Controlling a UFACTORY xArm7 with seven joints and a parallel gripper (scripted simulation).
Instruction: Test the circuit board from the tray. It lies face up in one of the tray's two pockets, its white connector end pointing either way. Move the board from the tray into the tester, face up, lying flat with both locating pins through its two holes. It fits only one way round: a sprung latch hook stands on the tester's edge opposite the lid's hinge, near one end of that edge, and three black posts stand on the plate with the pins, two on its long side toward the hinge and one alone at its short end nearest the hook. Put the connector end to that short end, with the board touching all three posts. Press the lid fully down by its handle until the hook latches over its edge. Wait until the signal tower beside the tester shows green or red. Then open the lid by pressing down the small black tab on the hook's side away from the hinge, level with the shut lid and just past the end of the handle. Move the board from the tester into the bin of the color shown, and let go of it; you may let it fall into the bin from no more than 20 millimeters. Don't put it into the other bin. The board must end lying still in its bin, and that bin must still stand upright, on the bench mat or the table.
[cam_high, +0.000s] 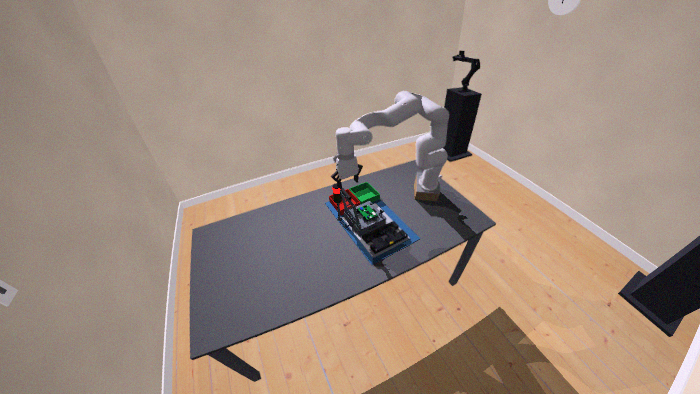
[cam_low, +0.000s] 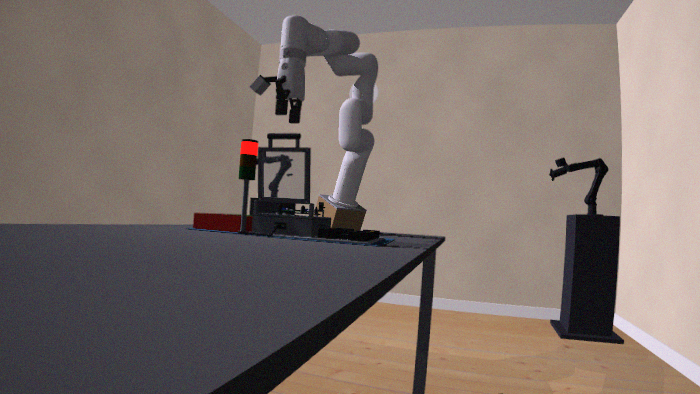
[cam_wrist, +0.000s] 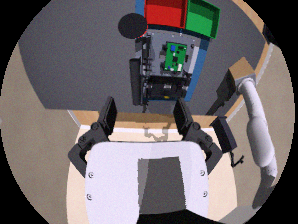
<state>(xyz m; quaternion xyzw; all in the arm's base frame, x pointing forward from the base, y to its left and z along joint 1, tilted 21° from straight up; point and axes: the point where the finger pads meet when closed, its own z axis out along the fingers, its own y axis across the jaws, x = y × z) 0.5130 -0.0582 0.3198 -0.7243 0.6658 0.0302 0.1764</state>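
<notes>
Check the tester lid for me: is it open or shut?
Open. In the exterior view the lid stands upright on the tester, handle on top; the wrist view shows the green board uncovered.
</notes>
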